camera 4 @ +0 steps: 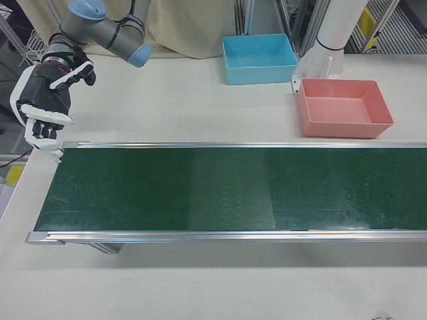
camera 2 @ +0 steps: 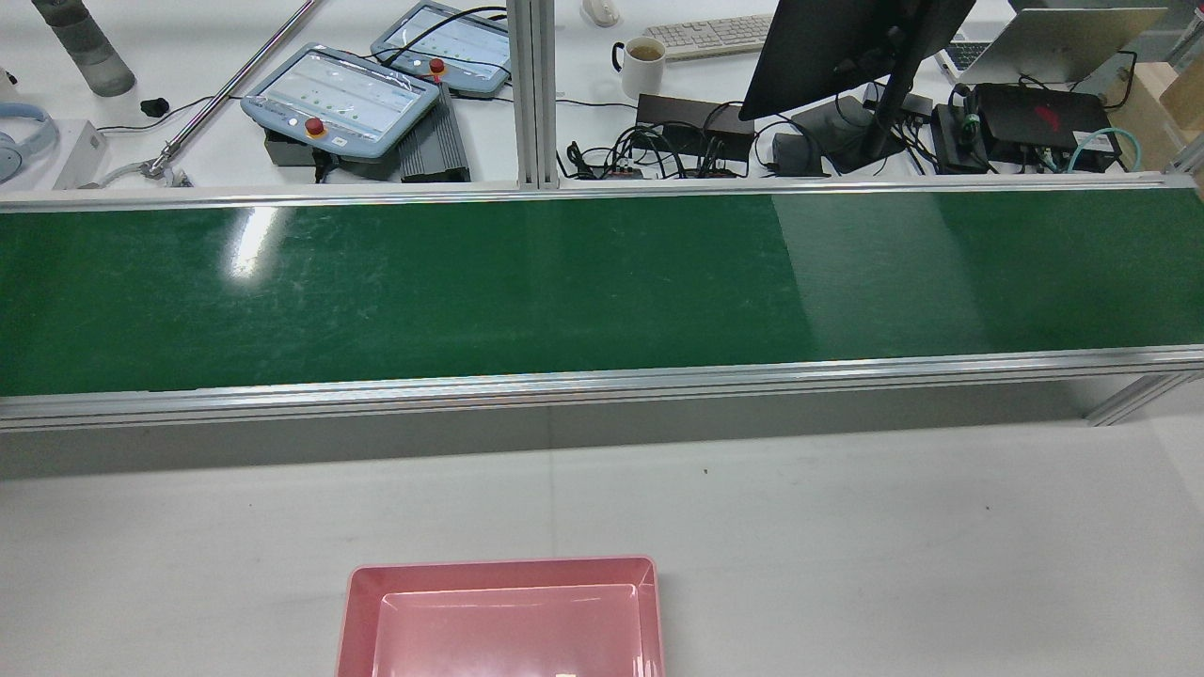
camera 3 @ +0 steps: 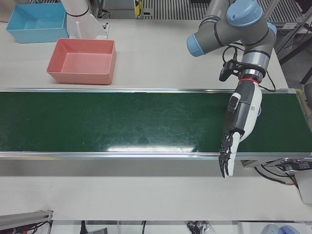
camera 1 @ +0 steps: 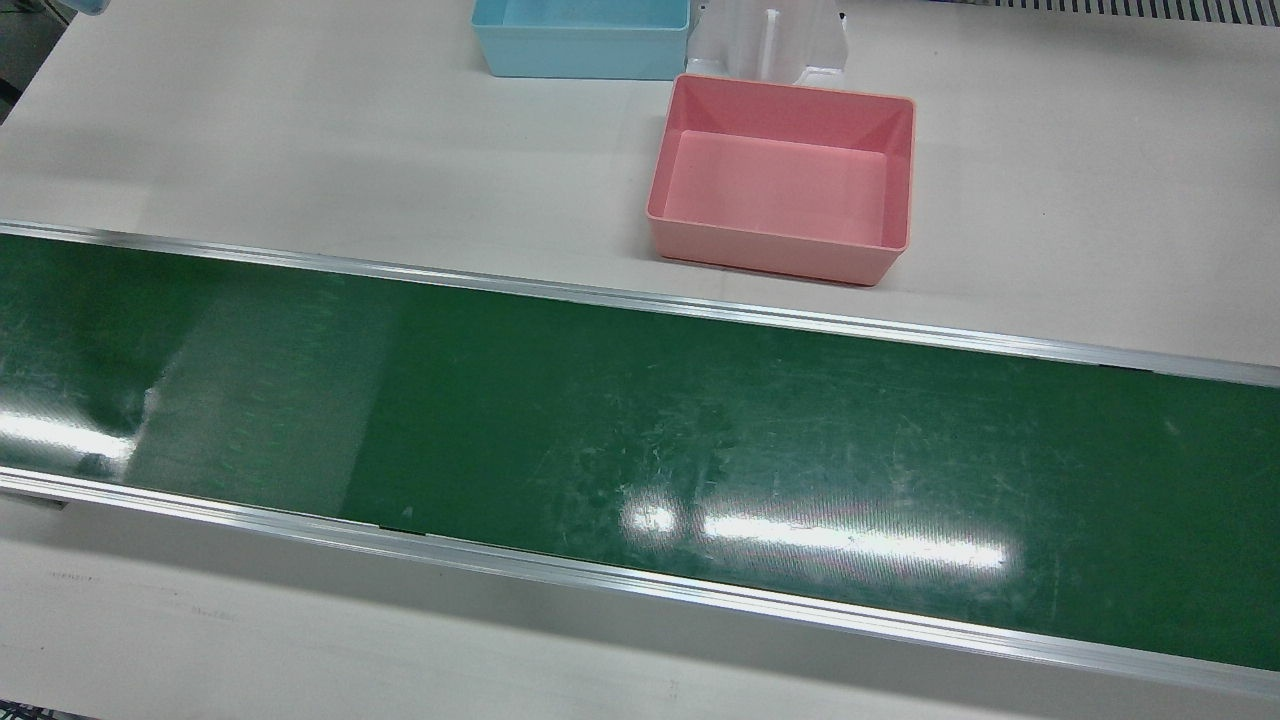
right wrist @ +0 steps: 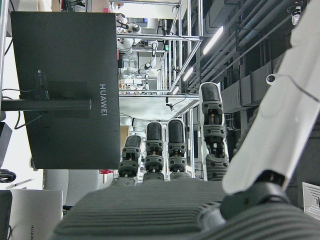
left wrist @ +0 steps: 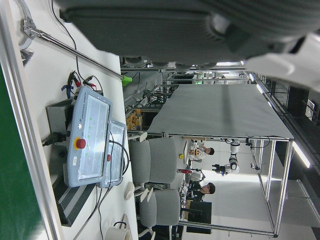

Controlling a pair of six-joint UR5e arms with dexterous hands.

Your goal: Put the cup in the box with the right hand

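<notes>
The green conveyor belt (camera 1: 640,430) runs the full width of the white table (camera 1: 250,130) and carries nothing. The pink box (camera 1: 783,178) stands empty on the table on the robot's side of the belt, close to the belt's rail; the blue box (camera 1: 580,38) stands just behind it, offset to one side, beside a white arm pedestal (camera 4: 330,40). The right hand (camera 4: 43,107) hangs at the far end of the belt in the right-front view, above the belt's end corner, fingers spread apart and slightly curled, holding nothing; it is well apart from the pink box. The left hand (camera 3: 239,129) hangs at the opposite belt end, pointing down across the belt's near rail, fingers extended and parted, empty. No cup shows on the belt or table within any view; only a mug (camera 2: 644,66) stands on the operators' desk beyond the belt.
</notes>
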